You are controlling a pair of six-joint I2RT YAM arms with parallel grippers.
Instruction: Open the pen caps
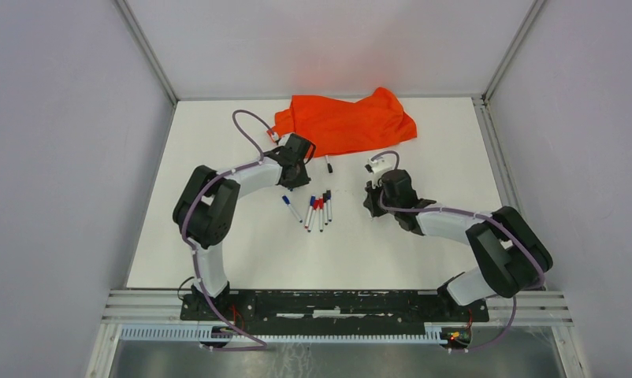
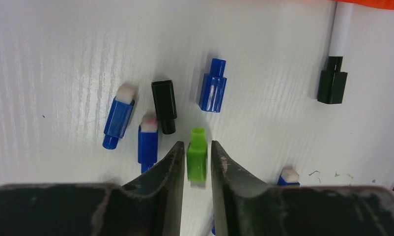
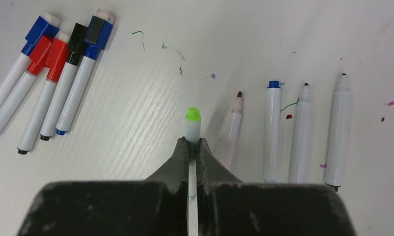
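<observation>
In the left wrist view a green pen cap [image 2: 197,156] lies on the white table between the fingers of my left gripper [image 2: 197,144], with a thin gap on each side. The gripper is slightly open. Loose caps lie just beyond it: three blue ones [image 2: 212,86], [image 2: 118,118], [image 2: 148,141] and a black one [image 2: 164,105]. My right gripper [image 3: 193,141] is shut on a white pen barrel [image 3: 193,125] with a bare green tip. In the top view, my left gripper [image 1: 295,179] is near the cloth and my right gripper [image 1: 372,206] is at centre right.
Several capped pens [image 3: 52,73] lie in a bunch, also seen in the top view [image 1: 319,209]. Several uncapped barrels [image 3: 272,128] lie side by side to the right of my right gripper. A black-capped pen [image 2: 332,86] lies by the orange cloth [image 1: 344,122].
</observation>
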